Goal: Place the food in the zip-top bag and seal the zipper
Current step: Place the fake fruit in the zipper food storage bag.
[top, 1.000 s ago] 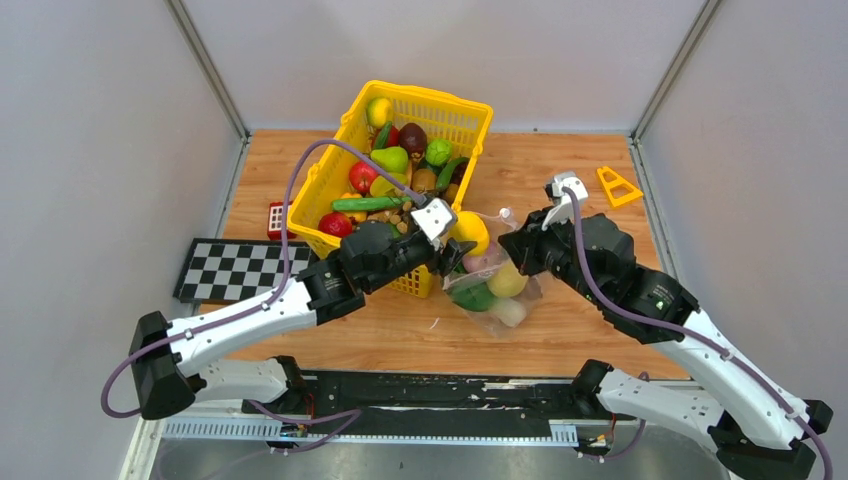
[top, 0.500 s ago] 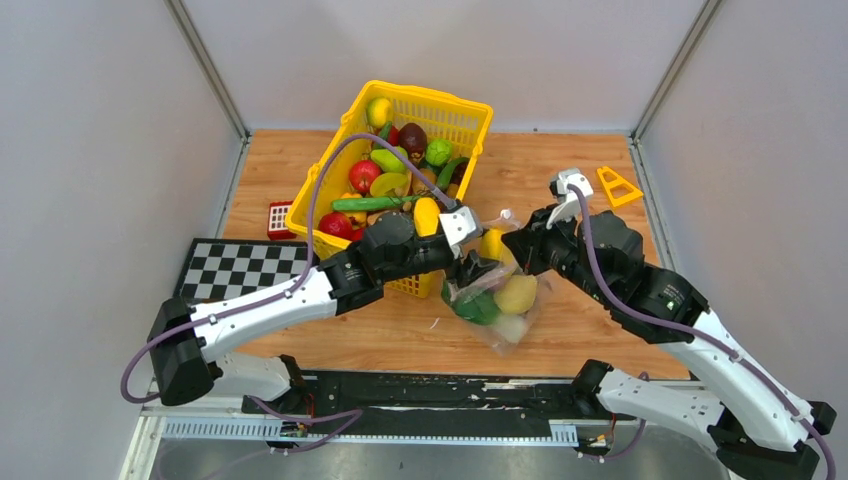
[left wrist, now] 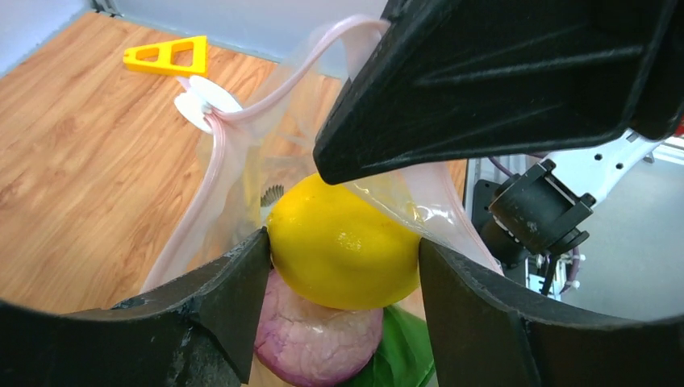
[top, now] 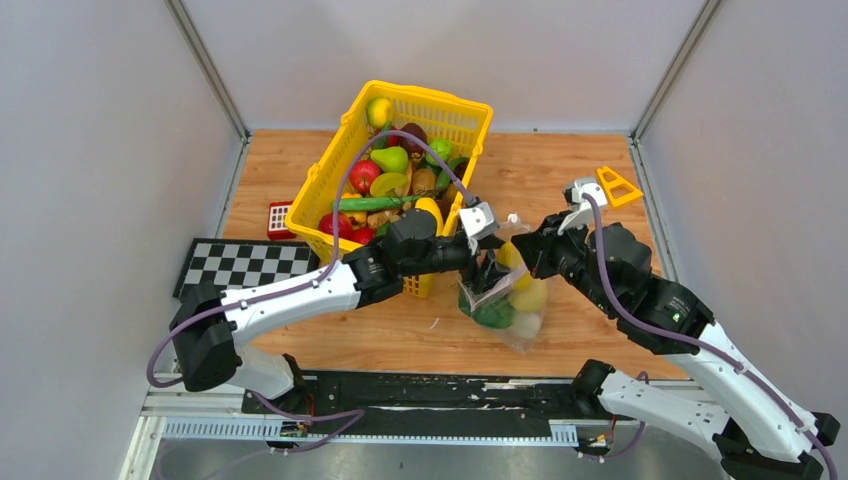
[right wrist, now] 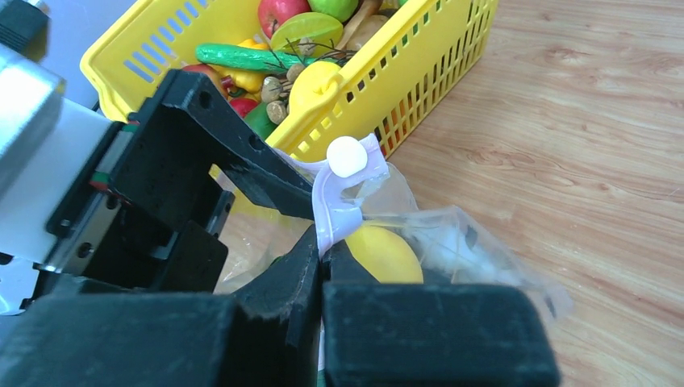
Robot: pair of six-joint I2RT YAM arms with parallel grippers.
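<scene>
The zip-top bag (top: 520,322) sits just in front of the yellow basket (top: 470,108). Its mouth is lifted by the right gripper (right wrist: 321,262), whose jaws are clamped on the pale pink zipper (right wrist: 332,214) just below the white slider tab (right wrist: 348,156). The left gripper (left wrist: 343,270) reaches into the open mouth with a yellow lemon (left wrist: 343,234) between its fingers, both of which lie against the fruit's skin (how firm that clasp is we cannot judge). The lemon rests on a purple onion (left wrist: 319,343) with something green (left wrist: 395,359) beside it, so the bag holds several pieces, while much of the food (top: 385,185) lies in the basket.

We judge the step in hand to be letting go of the lemon. It seems to be supported from below, so we would part the jaws only a little, enough to free it without pushing the fingers into the thin film on either side. We would then draw the left gripper straight back out along the line of the mouth, clear of the pink strip. The right gripper should hold the mouth high and steady throughout, or the round pieces may roll out.
</scene>
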